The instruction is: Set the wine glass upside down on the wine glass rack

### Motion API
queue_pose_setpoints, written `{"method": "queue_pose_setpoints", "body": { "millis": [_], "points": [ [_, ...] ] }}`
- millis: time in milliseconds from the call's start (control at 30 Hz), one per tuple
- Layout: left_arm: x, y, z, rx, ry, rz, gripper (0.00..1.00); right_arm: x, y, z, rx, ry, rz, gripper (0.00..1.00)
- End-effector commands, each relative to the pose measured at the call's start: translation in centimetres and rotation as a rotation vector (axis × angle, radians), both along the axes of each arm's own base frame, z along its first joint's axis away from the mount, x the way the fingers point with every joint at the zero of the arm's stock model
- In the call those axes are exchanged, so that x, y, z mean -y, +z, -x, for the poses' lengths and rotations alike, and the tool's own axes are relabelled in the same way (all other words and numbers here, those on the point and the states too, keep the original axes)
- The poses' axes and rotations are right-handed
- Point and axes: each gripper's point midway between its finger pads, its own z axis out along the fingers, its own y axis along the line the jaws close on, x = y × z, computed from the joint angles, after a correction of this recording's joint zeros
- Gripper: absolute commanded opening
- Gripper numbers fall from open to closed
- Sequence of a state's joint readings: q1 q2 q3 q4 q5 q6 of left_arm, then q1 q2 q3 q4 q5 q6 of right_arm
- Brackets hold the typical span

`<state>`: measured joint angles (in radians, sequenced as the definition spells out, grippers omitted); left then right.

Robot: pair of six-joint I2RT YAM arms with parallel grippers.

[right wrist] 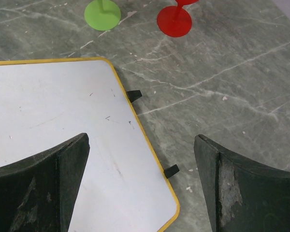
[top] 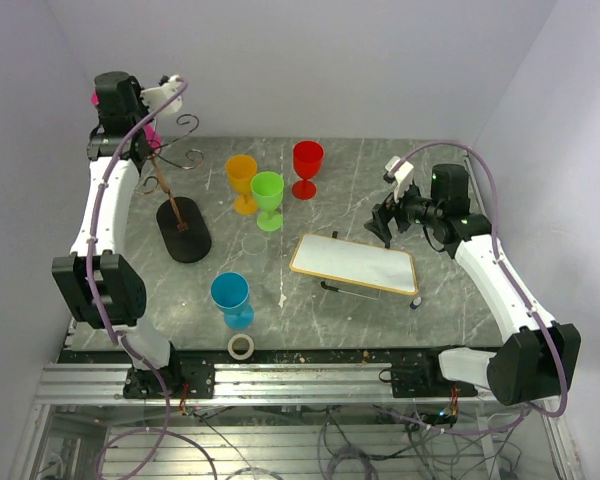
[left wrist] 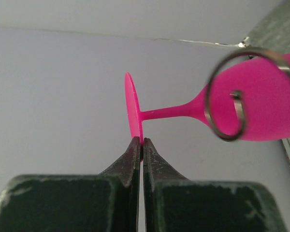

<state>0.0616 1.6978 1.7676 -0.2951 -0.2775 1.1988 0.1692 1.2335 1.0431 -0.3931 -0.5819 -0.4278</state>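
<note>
Grey veined marble forms the table (top: 457, 149), with pale walls behind it. Nearest the arm bases lies a small pale roll of tape (top: 241, 346), then a blue plastic goblet (top: 230, 297) and a white rectangular board with a yellow rim (top: 355, 265). Over that board's corner hangs the right gripper (right wrist: 141, 139), fingers wide apart and holding nothing. Farther back stand a green goblet (top: 268, 195), an orange goblet (top: 242, 178) and a red goblet (top: 307, 165). To the left, the thin dark wire wine glass rack (top: 185, 232) rises from its black oval base. At the far left corner the left gripper (left wrist: 141, 142) is clamped on the foot rim of the pink wine glass (left wrist: 261, 104), held aloft by the rack's top. One scroll curl crosses the bowl; whether they touch cannot be told.
</note>
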Motion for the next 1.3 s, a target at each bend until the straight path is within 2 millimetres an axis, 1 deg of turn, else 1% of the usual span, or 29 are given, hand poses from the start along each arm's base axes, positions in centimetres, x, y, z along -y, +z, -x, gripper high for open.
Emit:
{"method": "queue_pose_setpoints", "body": {
  "millis": [0, 133, 233, 533, 800, 1000, 1067, 1267],
  "points": [
    [2.2, 3.3, 1.7, 0.052, -0.09, -0.077, 0.07, 0.4, -0.5, -0.6, 0.006, -0.018, 0.009, 0.89],
    [3.0, 3.1, 2.5, 0.025, -0.119, -0.091, 0.07, 0.4, -0.5, -0.7, 0.007, -0.022, 0.012, 0.9],
    [3.2, 2.4, 3.0, 0.01, -0.128, -0.12, 0.07, 0.5, -0.7, -0.7, -0.003, -0.025, 0.017, 0.9],
    [3.6, 1.8, 3.8, -0.013, -0.157, -0.136, 0.07, 0.6, -1.0, -0.9, -0.011, -0.033, 0.022, 0.9],
    [5.2, 1.9, 4.0, -0.008, -0.22, -0.128, 0.07, 0.5, -1.2, -0.9, -0.015, -0.031, 0.018, 0.9],
    [5.6, 2.5, 3.8, 0.004, -0.24, -0.121, 0.07, 0.6, -1.3, -0.9, -0.016, -0.033, 0.022, 0.9],
    [7.0, 2.5, 3.5, 0.003, -0.27, -0.117, 0.07, 0.7, -1.4, -1.0, -0.017, -0.038, 0.025, 0.9],
    [7.9, 2.2, 3.2, -0.014, -0.293, -0.128, 0.07, 0.9, -1.6, -1.1, -0.021, -0.045, 0.032, 0.9]
  ]
}}
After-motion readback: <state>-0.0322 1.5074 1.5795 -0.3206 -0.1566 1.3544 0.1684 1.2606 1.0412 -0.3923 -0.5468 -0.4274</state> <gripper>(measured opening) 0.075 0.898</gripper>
